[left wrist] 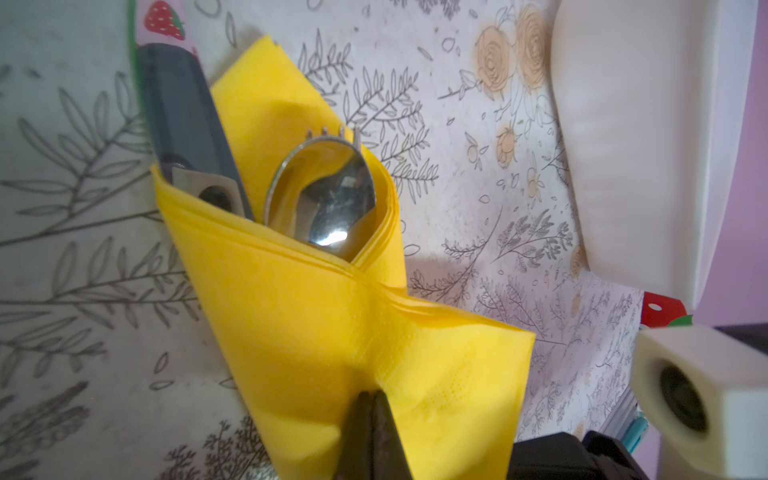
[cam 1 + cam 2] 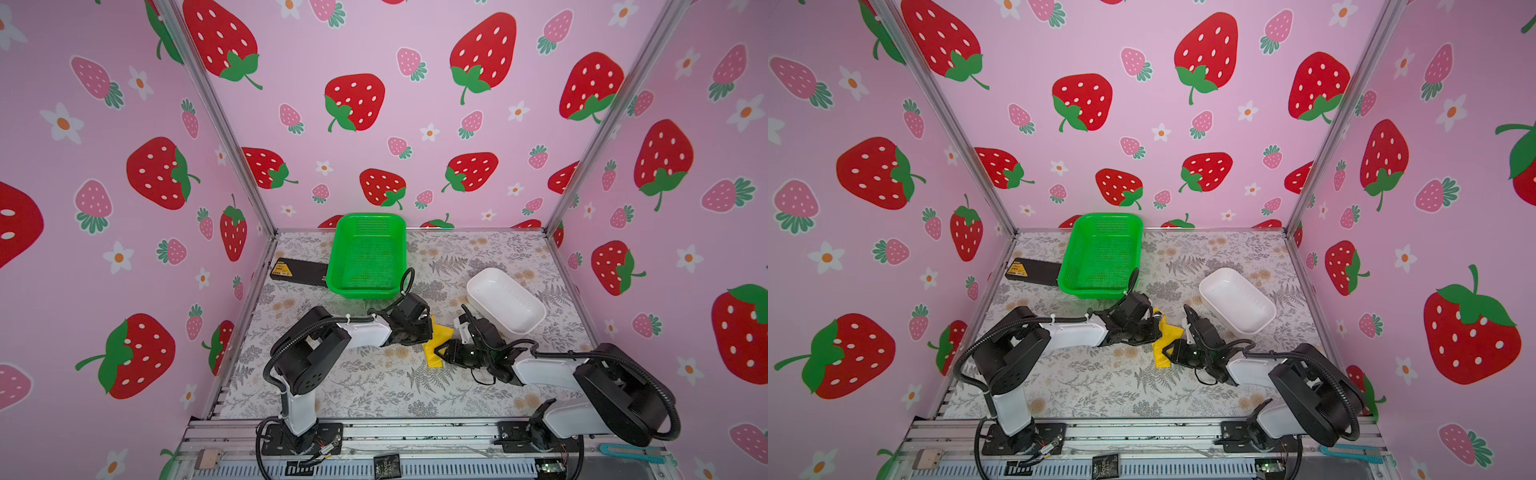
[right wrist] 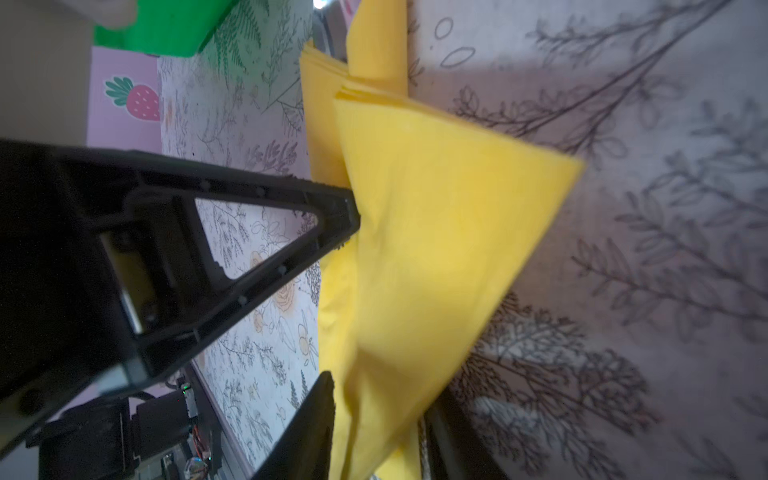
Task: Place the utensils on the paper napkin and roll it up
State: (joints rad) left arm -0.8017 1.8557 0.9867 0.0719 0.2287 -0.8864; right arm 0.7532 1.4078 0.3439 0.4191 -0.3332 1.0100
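in a top view the paper napkin (image 2: 435, 358) sat folded between both grippers. left wrist: left gripper (image 1: 371, 432) was pinched tight on it, utensils (image 1: 328, 199) tucked in the pocket beyond its tips. right wrist: right gripper (image 3: 340, 297) had its jaws parted, tips at the napkin's edge.

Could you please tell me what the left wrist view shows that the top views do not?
Only the left wrist view: a spoon and fork tines tucked inside the folded paper napkin. Only the top views: the whole green basket and a black box beside it. Shared: the yellow napkin lying on the floral table.
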